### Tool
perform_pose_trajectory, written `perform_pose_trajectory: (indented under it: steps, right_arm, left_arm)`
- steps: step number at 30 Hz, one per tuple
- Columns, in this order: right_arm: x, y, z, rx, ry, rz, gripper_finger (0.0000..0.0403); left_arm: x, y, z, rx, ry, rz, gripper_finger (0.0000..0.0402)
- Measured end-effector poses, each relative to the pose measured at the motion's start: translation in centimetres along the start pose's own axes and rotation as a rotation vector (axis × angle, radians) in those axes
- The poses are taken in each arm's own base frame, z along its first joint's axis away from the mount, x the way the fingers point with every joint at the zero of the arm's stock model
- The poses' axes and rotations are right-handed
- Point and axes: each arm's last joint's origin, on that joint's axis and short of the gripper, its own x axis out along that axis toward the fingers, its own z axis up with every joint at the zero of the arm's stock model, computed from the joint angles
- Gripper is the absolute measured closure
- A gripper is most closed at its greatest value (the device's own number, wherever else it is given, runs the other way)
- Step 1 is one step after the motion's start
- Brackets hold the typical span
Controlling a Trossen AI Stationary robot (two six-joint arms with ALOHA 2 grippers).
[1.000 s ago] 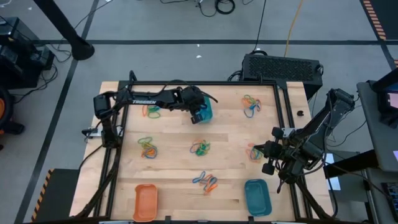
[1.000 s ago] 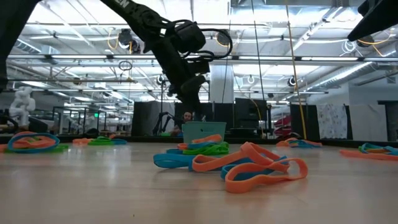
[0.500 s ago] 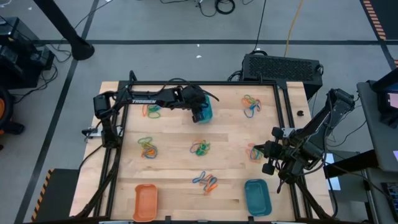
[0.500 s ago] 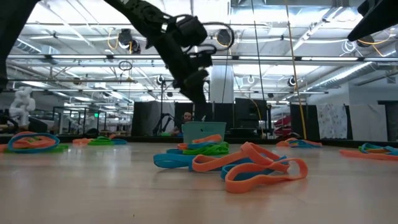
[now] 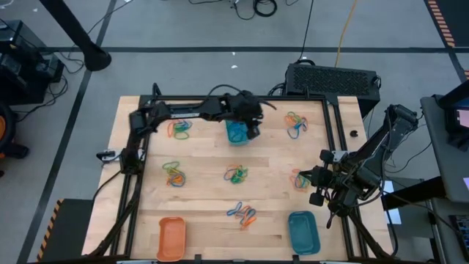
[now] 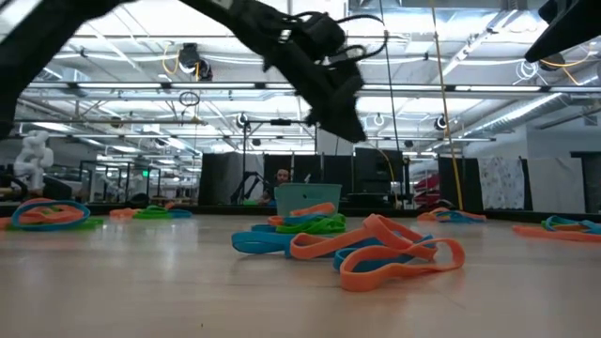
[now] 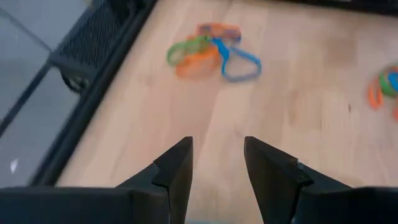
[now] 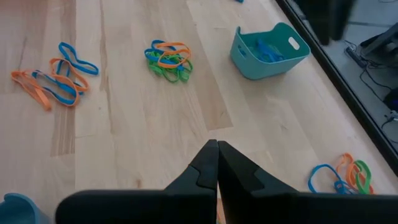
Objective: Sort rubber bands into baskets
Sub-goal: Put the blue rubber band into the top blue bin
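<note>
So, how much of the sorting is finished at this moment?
Little is done. The far teal basket holds some blue bands. The left pincer is open and empty just beside it. The right pincer waits shut. Six mixed piles, like the middle one, remain on the table, and the orange basket looks empty.

Desk (image 5: pixel 205 198): pale wooden top, edged by a black metal frame (image 5: pixel 333 139). Black perforated box (image 5: pixel 331 79) just beyond the far right corner. Grey floor (image 5: pixel 183 29) all round, crossed by dark cables (image 5: pixel 256 7) (one yellow). Low view: workshop hall with bright ceiling strip lights (image 6: pixel 488 56).
</note>
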Motion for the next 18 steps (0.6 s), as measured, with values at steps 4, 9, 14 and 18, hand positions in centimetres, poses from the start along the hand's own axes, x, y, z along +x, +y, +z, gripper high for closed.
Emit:
perform_pose_trajectory:
  steps: [4, 9, 14, 18]
  right_arm:
    - [0.0, 0.0, 0.0, 0.008, 0.003, 0.002, 0.0403]
    - [0.0, 0.0, 0.0, 0.004, 0.004, 0.003, 0.0403]
    - [0.0, 0.0, 0.0, -0.002, 0.005, 0.001, 0.0403]
    - [0.0, 0.0, 0.0, -0.004, 0.005, 0.000, 0.0403]
  left_arm:
    - [3.4, 0.1, 1.6, 0.029, -0.009, -0.006, 0.0249]
    - [7.0, 0.2, 3.3, 0.035, -0.074, -0.051, 0.0249]
    - [10.7, -0.3, 3.1, 0.002, -0.158, -0.105, 0.0249]
    - [11.9, -1.1, 2.7, -0.023, -0.175, -0.130, 0.0249]
